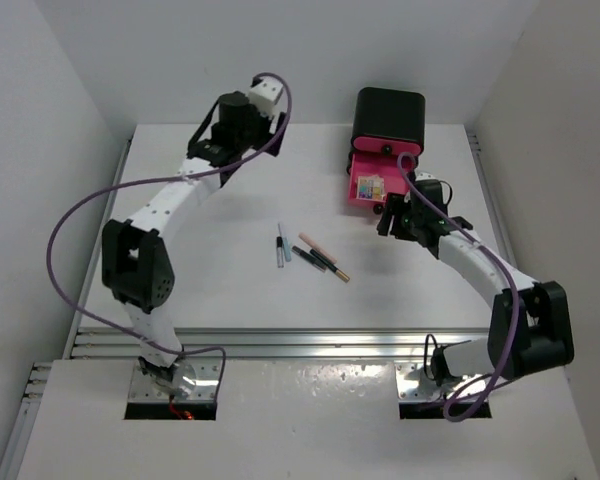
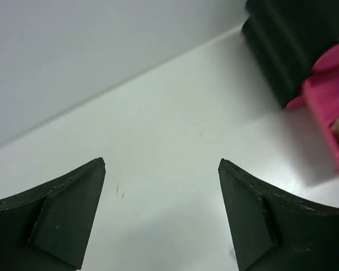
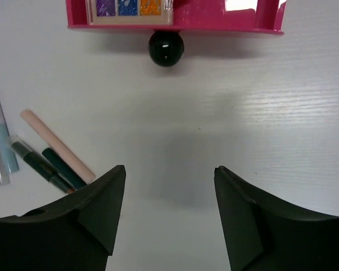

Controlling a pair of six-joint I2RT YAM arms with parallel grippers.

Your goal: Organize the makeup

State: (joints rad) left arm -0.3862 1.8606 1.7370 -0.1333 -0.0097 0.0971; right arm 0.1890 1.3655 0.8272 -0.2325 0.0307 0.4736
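A robotics lab cell is suggested: a white tabletop (image 1: 230,290) is enclosed by plain white panels (image 1: 40,120) around the fingers (image 3: 90,220), with an aluminium rail (image 1: 310,340) mounted along the table's near edge.

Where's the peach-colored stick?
Top view: the peach stick lies mid-table, right beside the dark pencils, on the near-left side of the open pink drawer.
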